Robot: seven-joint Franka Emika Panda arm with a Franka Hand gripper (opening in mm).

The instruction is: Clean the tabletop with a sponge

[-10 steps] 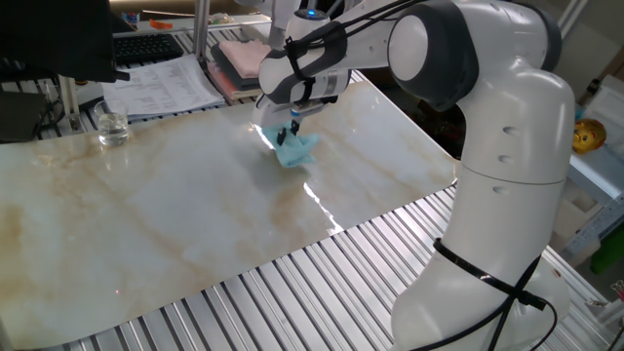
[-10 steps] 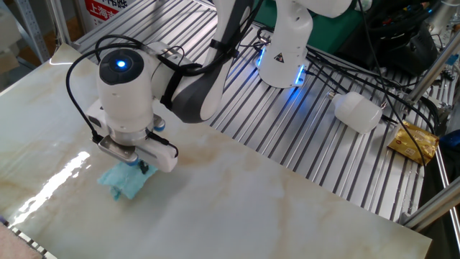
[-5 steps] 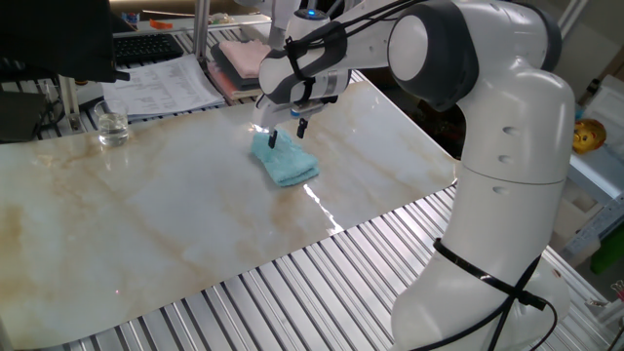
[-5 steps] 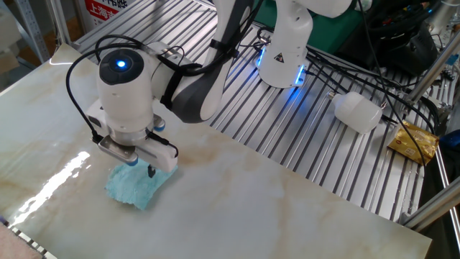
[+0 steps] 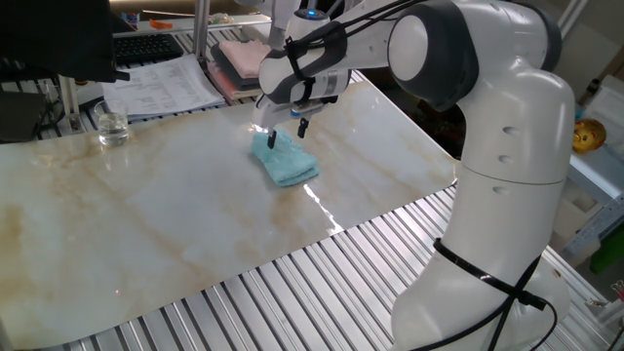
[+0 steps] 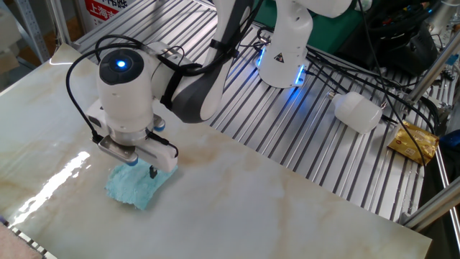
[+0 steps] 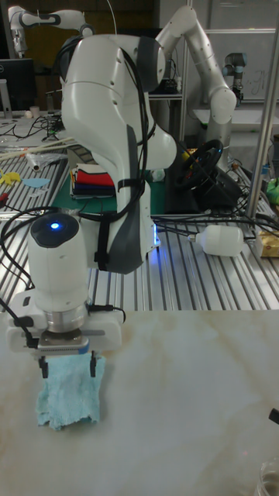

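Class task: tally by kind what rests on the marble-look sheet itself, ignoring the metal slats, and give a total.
Blue sponge cloths: 1
Clear glass jars: 1
Total: 2 on the tabletop

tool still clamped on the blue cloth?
No. The tool is open, fingers apart above the blue cloth, which lies flat on the tabletop.

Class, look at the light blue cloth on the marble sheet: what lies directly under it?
The blue cloth lies flat on the cream tabletop, below the open end effector. Whether stains sit beneath the cloth cannot be seen; it covers that patch.
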